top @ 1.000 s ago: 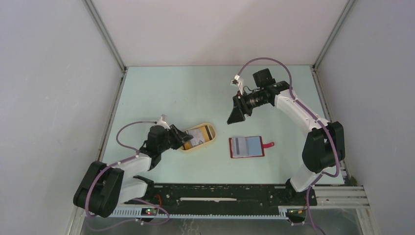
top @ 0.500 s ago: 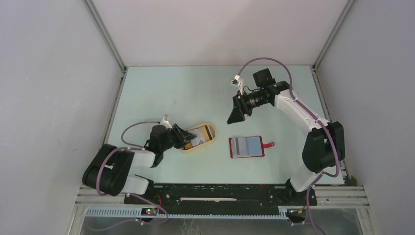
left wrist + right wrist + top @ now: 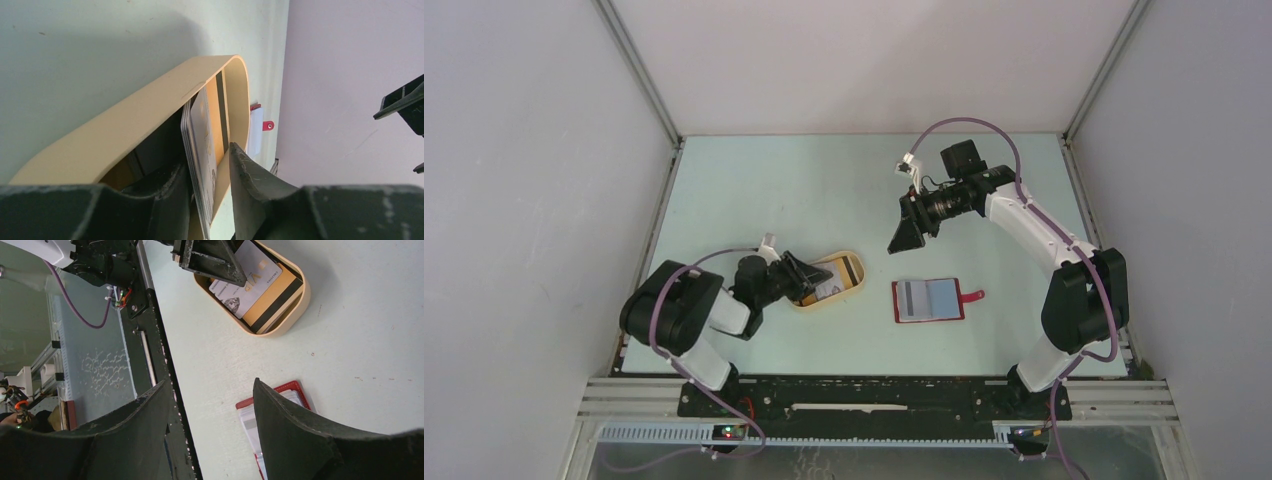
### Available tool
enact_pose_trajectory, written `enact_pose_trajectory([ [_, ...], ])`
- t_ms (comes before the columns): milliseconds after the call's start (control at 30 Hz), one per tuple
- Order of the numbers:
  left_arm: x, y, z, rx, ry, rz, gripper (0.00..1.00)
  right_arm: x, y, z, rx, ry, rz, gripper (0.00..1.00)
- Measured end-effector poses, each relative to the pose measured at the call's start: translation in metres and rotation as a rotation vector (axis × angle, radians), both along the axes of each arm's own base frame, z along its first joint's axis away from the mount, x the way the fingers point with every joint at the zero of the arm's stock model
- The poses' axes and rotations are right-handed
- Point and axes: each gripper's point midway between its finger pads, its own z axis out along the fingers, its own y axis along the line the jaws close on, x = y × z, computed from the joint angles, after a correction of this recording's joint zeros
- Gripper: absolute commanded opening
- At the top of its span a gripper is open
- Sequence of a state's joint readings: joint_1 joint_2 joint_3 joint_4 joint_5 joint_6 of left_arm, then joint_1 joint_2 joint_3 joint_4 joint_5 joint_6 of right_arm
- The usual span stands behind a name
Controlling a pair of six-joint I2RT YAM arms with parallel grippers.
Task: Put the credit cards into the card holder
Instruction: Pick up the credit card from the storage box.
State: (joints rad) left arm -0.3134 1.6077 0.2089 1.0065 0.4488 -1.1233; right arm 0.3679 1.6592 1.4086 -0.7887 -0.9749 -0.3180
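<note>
My left hand (image 3: 209, 160) is down inside the beige oval tray (image 3: 125, 130). Its jaws are partly open and sit either side of the credit cards (image 3: 200, 125), which lie nearly flat between them. One finger seems to rest against the stack and the other shows a sliver of gap, so I judge nothing is clamped yet.

The step in hand is picking a card out of the tray. Next I need to close on one card rather than the whole stack. Then I lift it clear of the rim and carry it across to the card holder (image 3: 929, 299), which lies open on the tabletop (image 3: 824, 190) near the tray.

My right hand (image 3: 906, 235) hangs wide open and empty above the tabletop, beyond the holder.

Only the left wrist view shows that gap at the finger. All three views show a silvery card (image 3: 247, 285) tipped up over an orange-gold card (image 3: 274, 294) with a dark stripe. The overhead view gives me the layout.
</note>
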Motion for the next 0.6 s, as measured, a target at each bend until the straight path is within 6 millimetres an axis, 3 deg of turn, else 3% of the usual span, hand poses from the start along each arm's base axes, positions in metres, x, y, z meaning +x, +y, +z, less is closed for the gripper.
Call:
enact_pose_trajectory([
  [600,-0.0021,0.0019,0.0015,-0.039,0.038,0.021,0.35,0.0000,-0.0001,-0.0001,0.000,-0.002,0.001,0.70],
])
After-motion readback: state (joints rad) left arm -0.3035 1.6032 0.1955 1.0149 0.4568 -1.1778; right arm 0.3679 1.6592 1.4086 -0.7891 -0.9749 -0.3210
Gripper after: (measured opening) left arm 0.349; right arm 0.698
